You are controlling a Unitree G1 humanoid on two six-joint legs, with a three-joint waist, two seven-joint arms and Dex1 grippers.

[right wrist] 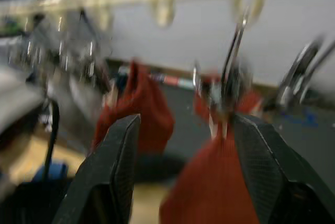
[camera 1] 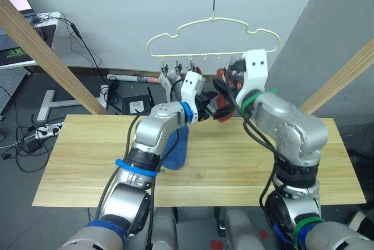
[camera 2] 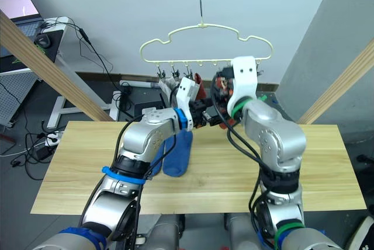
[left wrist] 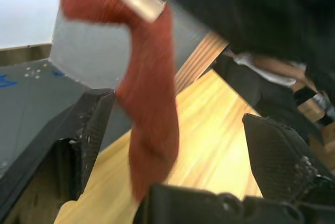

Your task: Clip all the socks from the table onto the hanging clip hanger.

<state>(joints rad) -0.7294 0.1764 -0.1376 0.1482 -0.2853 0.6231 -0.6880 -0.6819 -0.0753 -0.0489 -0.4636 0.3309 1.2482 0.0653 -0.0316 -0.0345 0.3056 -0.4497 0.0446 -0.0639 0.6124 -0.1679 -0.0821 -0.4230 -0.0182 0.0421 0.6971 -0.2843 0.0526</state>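
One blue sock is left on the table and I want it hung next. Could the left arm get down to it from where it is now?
Probably yes. The blue sock lies flat on the table right below the left arm, with nothing on top of it. The left tool is up by the red sock with its jaws open, so it looks free to drop.

Red socks (right wrist: 209, 182) clipped, blue sock (camera 2: 178, 153) on table (camera 2: 315, 162)
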